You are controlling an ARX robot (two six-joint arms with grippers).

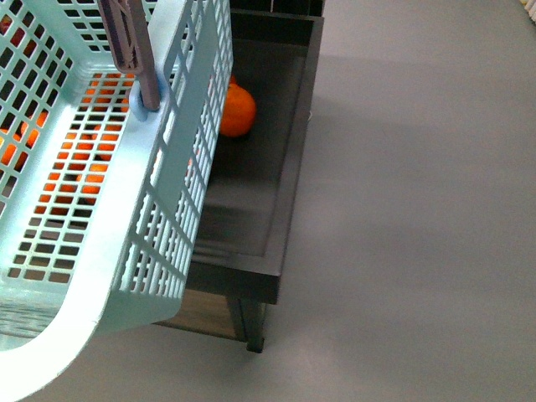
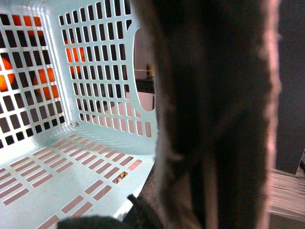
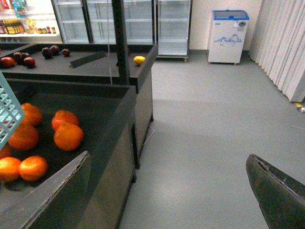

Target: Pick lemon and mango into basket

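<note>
basket (image 1: 109, 251) seen tilted above bench (image 1: 280, 201) holding oranges (image 1: 237, 110); right tool (image 3: 167, 158) spread apart, empty; state of left tool (image 2: 209, 124) cannot be told; lemon (image 3: 139, 60) noted on far bench (image 3: 95, 69).

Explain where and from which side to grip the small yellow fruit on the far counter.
Probably from above, pinching the lemon across its shorter width: it lies alone near the corner of the flat counter, with nothing crowding it.

**End effector status: right spread wide, left indeterminate**

The right end effector (image 3: 167, 191) has its fingers (image 3: 52, 191) in the lower left and lower right corners of the frame, spread wide apart. On the left end effector (image 2: 214, 133), one dark, blurred padded finger (image 2: 228, 95) fills the right-centre of the frame. Its jaw position cannot be determined.
</note>
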